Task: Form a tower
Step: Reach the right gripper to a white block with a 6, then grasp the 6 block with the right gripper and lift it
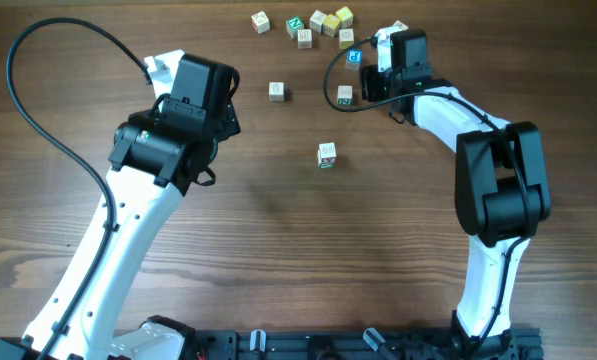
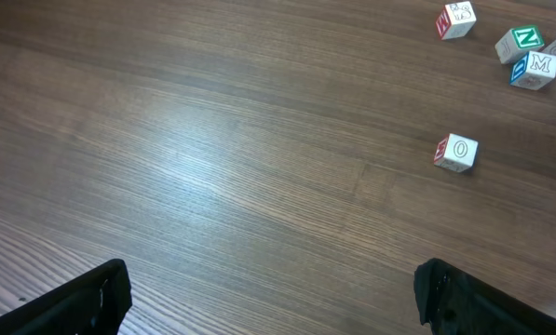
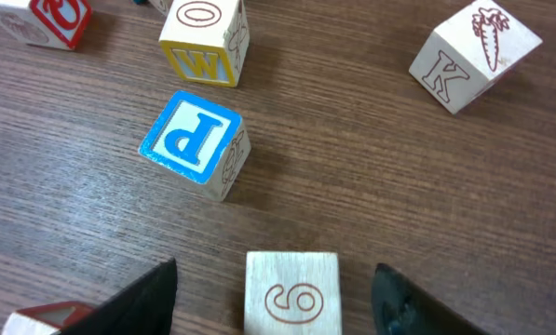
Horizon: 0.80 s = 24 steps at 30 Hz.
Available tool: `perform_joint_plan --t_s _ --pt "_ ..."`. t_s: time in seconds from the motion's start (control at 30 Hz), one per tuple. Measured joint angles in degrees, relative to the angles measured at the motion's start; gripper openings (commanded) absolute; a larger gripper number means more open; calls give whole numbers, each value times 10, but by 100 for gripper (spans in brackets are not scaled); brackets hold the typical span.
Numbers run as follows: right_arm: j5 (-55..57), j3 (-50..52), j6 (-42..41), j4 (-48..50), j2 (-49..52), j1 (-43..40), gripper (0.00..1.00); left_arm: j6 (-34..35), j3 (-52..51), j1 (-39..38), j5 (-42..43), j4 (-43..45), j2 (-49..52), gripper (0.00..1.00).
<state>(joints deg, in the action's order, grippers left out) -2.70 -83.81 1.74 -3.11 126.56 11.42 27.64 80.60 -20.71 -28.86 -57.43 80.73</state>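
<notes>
Dark wood-grain worktop [image 1: 278,250], seen from overhead and from both my wrists. My left fingers [image 2: 91,302] stand wide apart above the wood, holding no cube. My right fingers [image 3: 142,302] are apart, one on either side of a pale numbered cube [image 3: 291,293] marked 6 or 9, with a gap showing on each side. A blue P cube [image 3: 194,144] lies at 11 o'clock from it. The tower [image 1: 326,154] stands alone near mid-worktop, at 7 o'clock from my right fingers, well apart from both arms.
</notes>
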Motion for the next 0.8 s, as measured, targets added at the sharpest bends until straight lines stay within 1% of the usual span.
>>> perform_joint_plan --t_s 0.03,0.13,0.17,0.2,0.23,0.37,0.47,0.5,0.53,0.67,0.73,0.8 --pt "0 0 1 6 2 0 49 0 0 0 0 0 0 100" --pt "4 0 -2 7 2 0 47 0 0 0 0 0 0 100" --pt "5 0 -2 7 2 0 47 0 0 0 0 0 0 100" --pt "6 0 -2 7 2 0 53 0 0 0 0 0 0 100" --pt "7 0 -2 7 2 0 56 0 0 0 0 0 0 100" --pt "9 0 -3 4 3 0 54 0 0 0 0 0 0 100" --pt "11 0 -4 10 18 0 48 0 0 0 0 0 0 100" --pt "11 0 -3 11 24 0 43 0 0 0 0 0 0 100" --pt "14 -1 -3 17 29 0 42 0 0 0 0 0 0 100" --pt "30 -1 -4 20 29 0 31 0 0 0 0 0 0 100" --pt "32 -2 -4 7 25 0 29 0 0 0 0 0 0 100" --pt "32 -1 -8 -28 3 0 27 0 0 0 0 0 0 100"
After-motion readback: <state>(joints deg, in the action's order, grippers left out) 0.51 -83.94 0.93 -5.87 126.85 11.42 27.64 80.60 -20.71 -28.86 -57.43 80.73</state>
